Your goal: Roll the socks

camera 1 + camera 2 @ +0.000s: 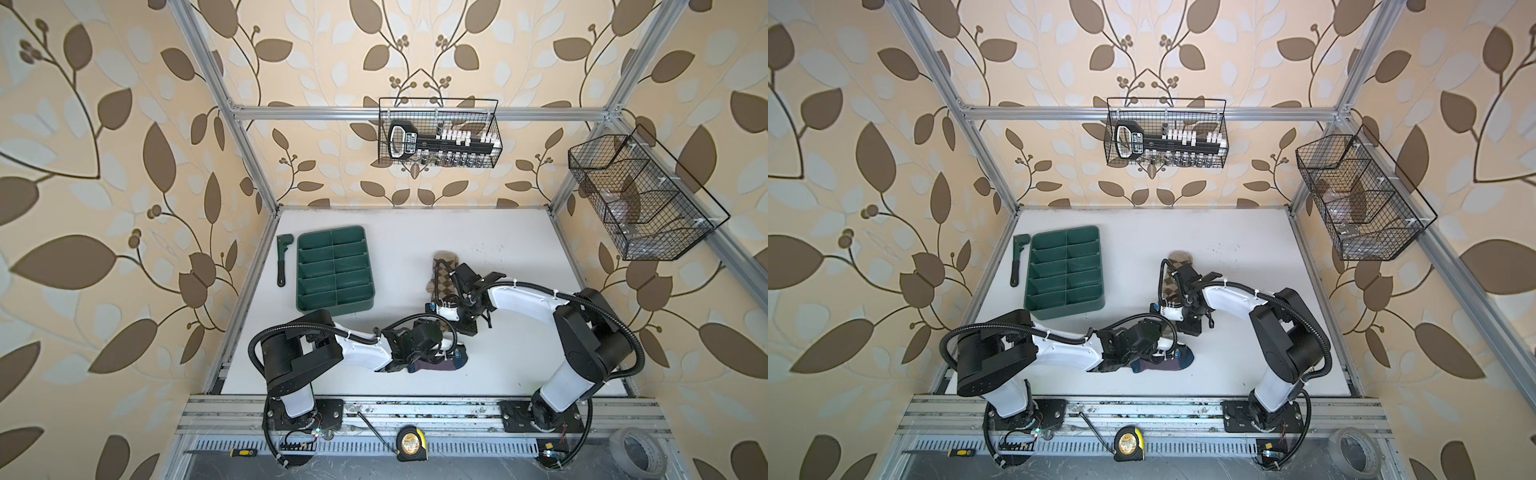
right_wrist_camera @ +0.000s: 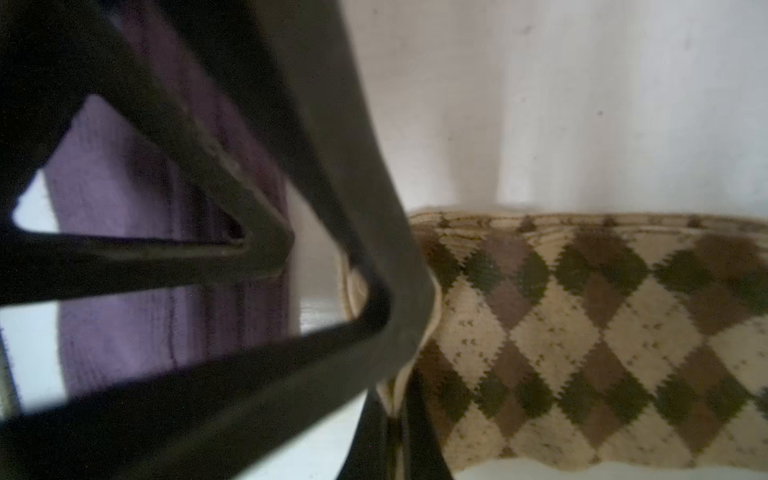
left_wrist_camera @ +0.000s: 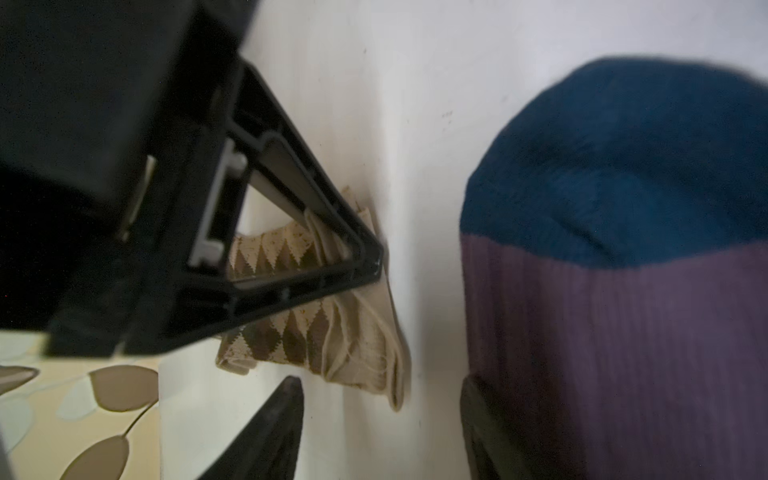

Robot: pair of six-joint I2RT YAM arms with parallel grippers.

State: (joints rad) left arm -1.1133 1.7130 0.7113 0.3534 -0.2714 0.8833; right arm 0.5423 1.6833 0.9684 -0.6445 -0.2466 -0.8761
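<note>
The beige argyle sock (image 1: 442, 276) (image 1: 1168, 282) lies on the white table in both top views, its toe toward the back. In the right wrist view my right gripper (image 2: 399, 434) is shut on this sock's (image 2: 582, 332) cuff edge. The left wrist view shows the same pinch (image 3: 368, 264) on the bunched cuff (image 3: 332, 332). The purple ribbed sock (image 1: 440, 366) (image 1: 1167, 365) with a navy toe lies nearer the front. My left gripper (image 3: 382, 419) is open over bare table, one finger (image 3: 482, 428) against the purple sock's (image 3: 615, 332) edge. A mustard cuff is hidden.
A green divided tray (image 1: 332, 229) and a black wrench (image 1: 282, 259) sit at the table's left. Wire baskets (image 1: 440, 133) (image 1: 640, 195) hang on the back and right walls. A tape measure (image 1: 411, 444), screwdriver (image 1: 239, 453) and tape roll (image 1: 640, 453) lie on the front rail.
</note>
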